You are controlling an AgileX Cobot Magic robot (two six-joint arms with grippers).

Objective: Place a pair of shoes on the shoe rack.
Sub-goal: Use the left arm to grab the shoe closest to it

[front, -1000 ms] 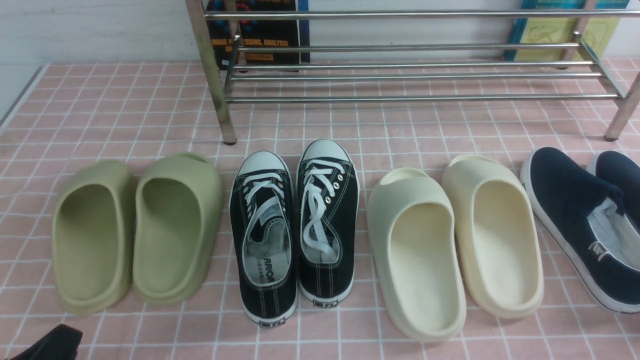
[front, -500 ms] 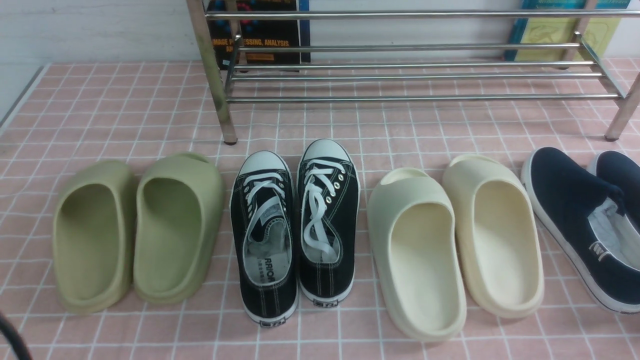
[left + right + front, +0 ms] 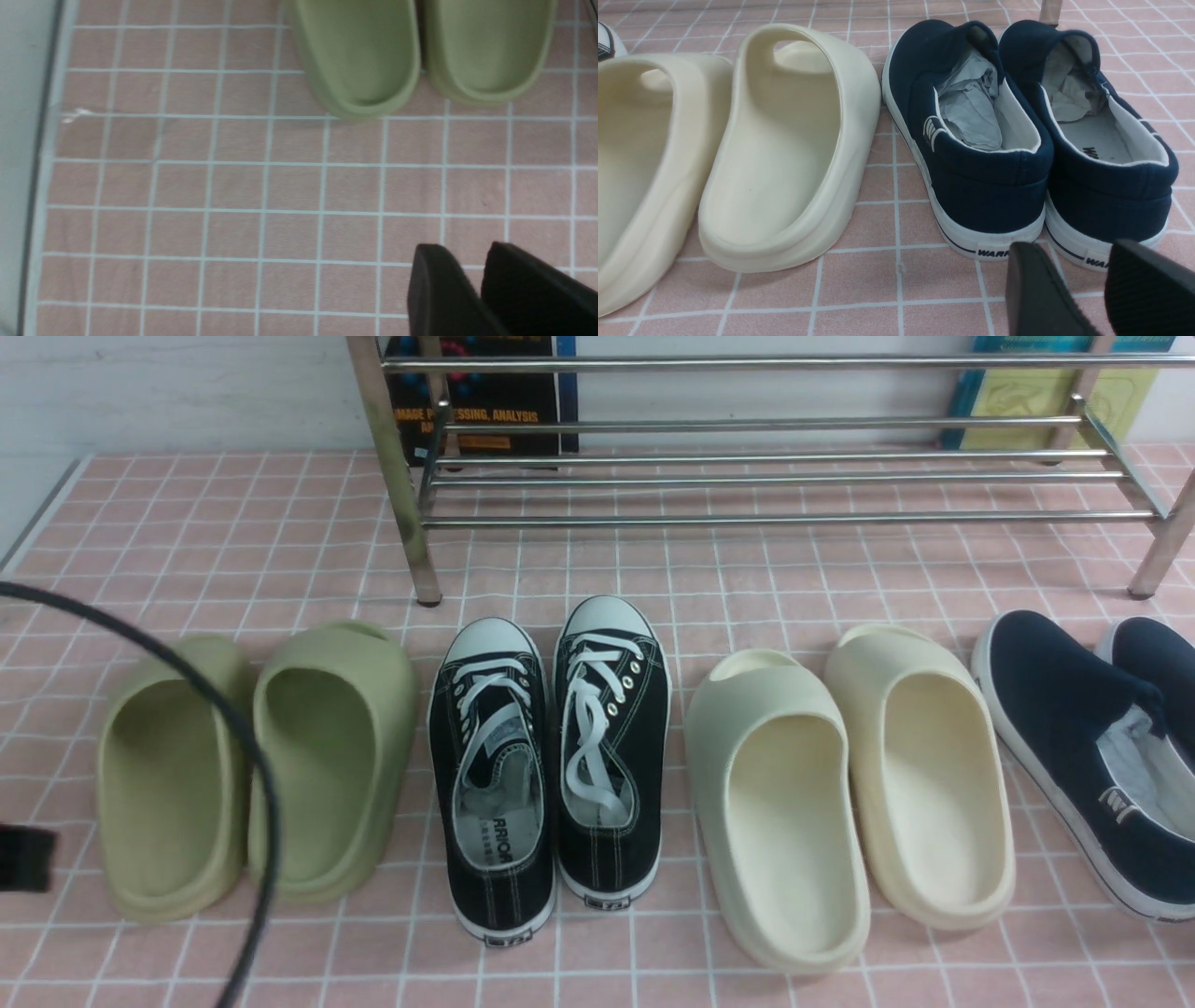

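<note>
The two black canvas sneakers, left one [image 3: 492, 775] and right one [image 3: 609, 747], stand side by side on the pink tiled cloth, toes toward the chrome shoe rack [image 3: 766, 476] at the back. The rack's bars hold nothing. My left gripper [image 3: 463, 249] hovers over bare cloth near the green slides' heels, its jaws a little apart and empty. My right gripper [image 3: 1071, 245] is low behind the navy shoes' heels, open and empty. In the front view only a black part of the left arm [image 3: 23, 859] and its cable [image 3: 252, 756] show.
Green foam slides [image 3: 257, 765] lie left of the sneakers, cream slides [image 3: 850, 793] right of them, navy slip-ons [image 3: 1083, 747] at the far right. Books [image 3: 485, 401] lean behind the rack. The cloth's edge [image 3: 42, 186] runs along the left.
The left arm's black part has risen from the bottom left corner to the left edge, and its cable now arcs in front of the green slides. The shoes have not moved.
</note>
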